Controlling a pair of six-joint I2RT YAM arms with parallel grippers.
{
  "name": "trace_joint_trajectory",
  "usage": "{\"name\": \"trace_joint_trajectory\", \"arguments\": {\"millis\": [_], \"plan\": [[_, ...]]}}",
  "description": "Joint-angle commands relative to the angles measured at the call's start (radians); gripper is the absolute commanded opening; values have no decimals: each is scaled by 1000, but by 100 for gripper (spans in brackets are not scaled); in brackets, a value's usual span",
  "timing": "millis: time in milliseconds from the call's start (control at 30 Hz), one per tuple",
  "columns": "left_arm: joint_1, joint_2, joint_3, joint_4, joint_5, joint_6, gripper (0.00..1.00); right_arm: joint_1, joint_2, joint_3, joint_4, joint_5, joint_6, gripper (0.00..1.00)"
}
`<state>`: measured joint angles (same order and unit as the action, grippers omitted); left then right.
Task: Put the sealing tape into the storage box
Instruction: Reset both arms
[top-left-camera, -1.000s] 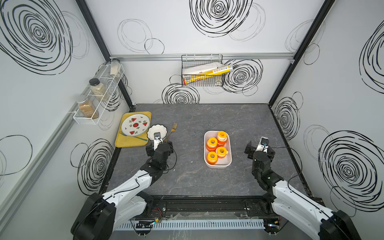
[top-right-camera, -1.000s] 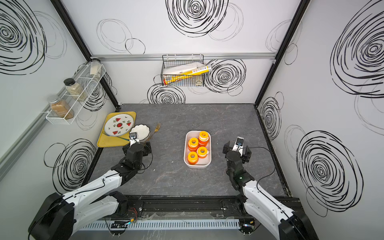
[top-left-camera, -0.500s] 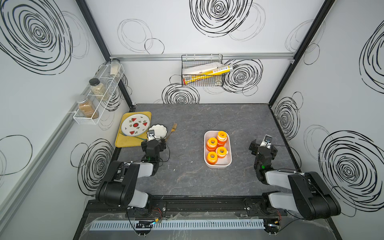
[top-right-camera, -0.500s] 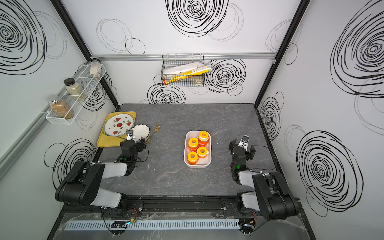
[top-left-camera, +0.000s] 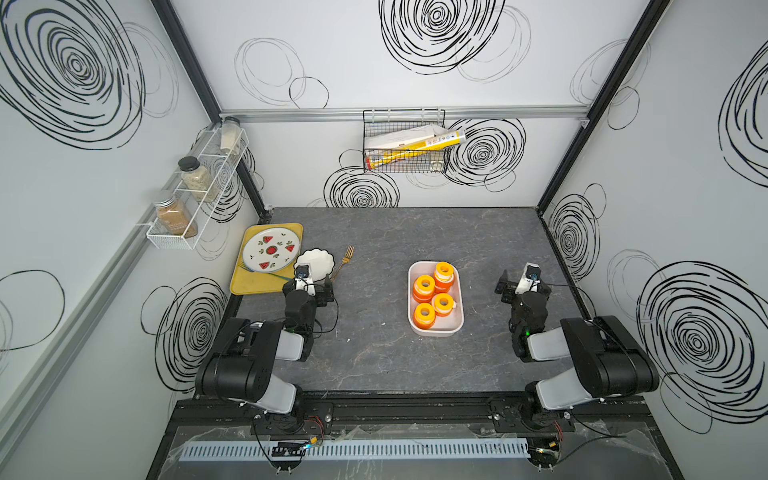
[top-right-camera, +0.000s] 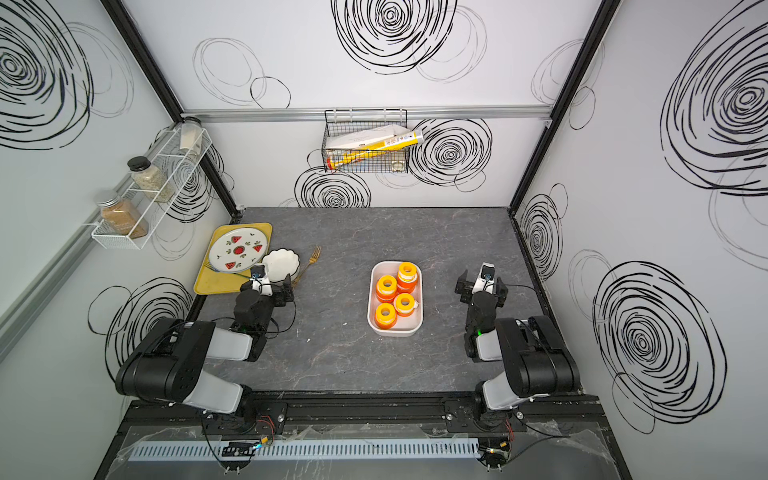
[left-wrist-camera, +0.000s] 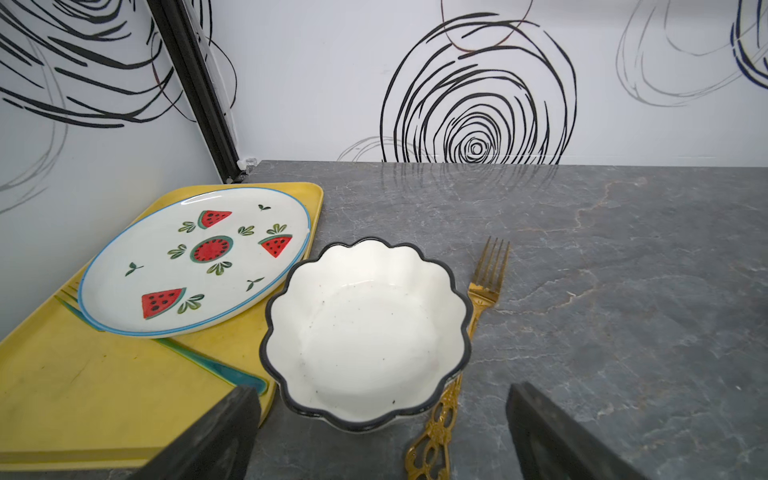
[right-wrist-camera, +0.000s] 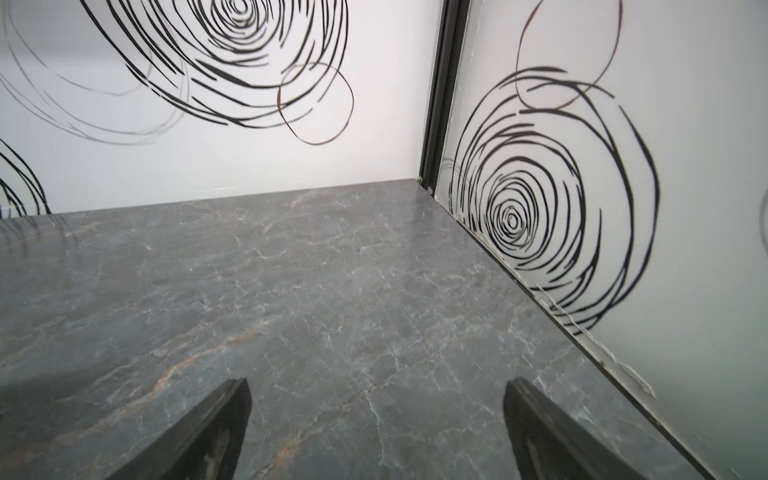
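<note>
Both top views had the storage box (top-left-camera: 436, 331) sitting mid-table, and the sealing tape (top-left-camera: 424, 288) was in it. Four orange-flanged spools showed, holes up, spread from the box's far end to its near end.

Left of the box, well apart, sat the left gripper (top-left-camera: 309, 289), jaws spread wide and gripping nothing. Right of the box, closer in, the right gripper (top-left-camera: 524, 286) matched it, wide and empty. Both arms were folded up, nearer the front rail than the box was.

Also left of the box, level with its far end, lay a gold fork (top-left-camera: 344, 262), then a scalloped white bowl (top-left-camera: 318, 262), then a watermelon plate (top-left-camera: 270, 251) on a yellow tray (top-left-camera: 249, 286), each farther from the box than the last. In the left wrist view the bowl sat dead ahead of the spread fingers, with the fork just beside it. The right wrist view showed grey table between its fingers.
</note>
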<state>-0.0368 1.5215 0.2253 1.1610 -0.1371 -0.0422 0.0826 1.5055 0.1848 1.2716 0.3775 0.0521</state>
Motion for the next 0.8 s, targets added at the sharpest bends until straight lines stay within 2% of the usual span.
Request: {"name": "trace_joint_trajectory", "arguments": {"millis": [0,767], "plan": [[50,11,38,45,76,-37,99,-12,-19,16,-50,-46,8,100],[40,9,36,45,59,-33,99,-12,-13,16,-36,-49,4,100]]}}
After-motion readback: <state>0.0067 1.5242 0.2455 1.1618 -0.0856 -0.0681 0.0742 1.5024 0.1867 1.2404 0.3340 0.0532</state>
